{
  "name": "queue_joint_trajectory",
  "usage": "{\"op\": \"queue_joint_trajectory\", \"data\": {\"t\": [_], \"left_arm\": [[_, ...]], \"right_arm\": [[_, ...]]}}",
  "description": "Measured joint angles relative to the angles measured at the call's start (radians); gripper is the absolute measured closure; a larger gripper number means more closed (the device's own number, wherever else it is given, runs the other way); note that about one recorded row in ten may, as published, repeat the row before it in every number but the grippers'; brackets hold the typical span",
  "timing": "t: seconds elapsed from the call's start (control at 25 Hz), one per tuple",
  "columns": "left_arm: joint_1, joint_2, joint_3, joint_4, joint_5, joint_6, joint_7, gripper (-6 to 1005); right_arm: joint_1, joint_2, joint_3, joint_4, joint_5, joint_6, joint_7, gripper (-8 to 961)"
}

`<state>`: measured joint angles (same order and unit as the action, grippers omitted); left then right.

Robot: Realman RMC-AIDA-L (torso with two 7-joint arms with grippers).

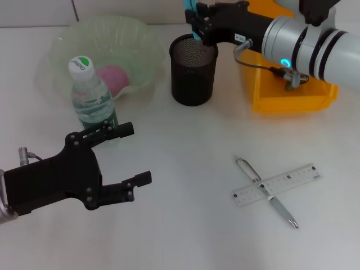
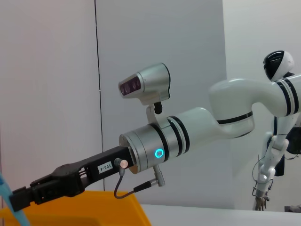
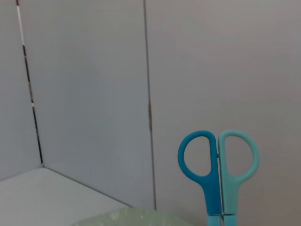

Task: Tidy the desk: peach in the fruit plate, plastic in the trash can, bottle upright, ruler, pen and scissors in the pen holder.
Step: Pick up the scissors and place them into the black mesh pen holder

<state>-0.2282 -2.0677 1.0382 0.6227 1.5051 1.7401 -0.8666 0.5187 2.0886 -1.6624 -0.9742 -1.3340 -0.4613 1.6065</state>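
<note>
Right gripper is reaching in from the right over the far rim of the black mesh cylindrical pen holder, clamping the blue-handled scissors. Scissors are hanging handles-up in the right wrist view, two loops side by side, darker blue and lighter teal; in the head view only a little blue is showing above and below the fingers, at the holder's back edge. Blade ends are hidden, so how far they are sitting inside the holder is unclear.

Left gripper is hovering low over the white table at near left, black fingers spread apart, holding nothing, just in front of the clear plastic water bottle with white cap and green label, which is standing upright.

Pink round peach is lying in the translucent pale green fruit plate, behind the bottle.

Clear plastic ruler and silver pen are lying crossed on the table at near right, pen over ruler.

Orange plastic bin is sitting right of the pen holder, under the right arm.
</note>
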Motion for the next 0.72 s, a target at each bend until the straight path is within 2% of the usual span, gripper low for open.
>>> {"op": "queue_joint_trajectory", "data": {"t": [0.2,0.4,0.72], "left_arm": [[0.0,-0.001,0.0,0.0,0.0,0.0,0.0,133],[0.0,-0.001,0.0,0.0,0.0,0.003,0.0,133],[0.005,-0.002,-0.007,0.0,-0.004,0.007,0.0,133]], "right_arm": [[0.002,0.001,0.001,0.026,0.002,0.001,-0.002,755],[0.021,0.001,0.0,0.077,0.029,-0.008,-0.002,702],[-0.045,0.001,0.0,0.013,0.042,-0.049,-0.009,618]]}}
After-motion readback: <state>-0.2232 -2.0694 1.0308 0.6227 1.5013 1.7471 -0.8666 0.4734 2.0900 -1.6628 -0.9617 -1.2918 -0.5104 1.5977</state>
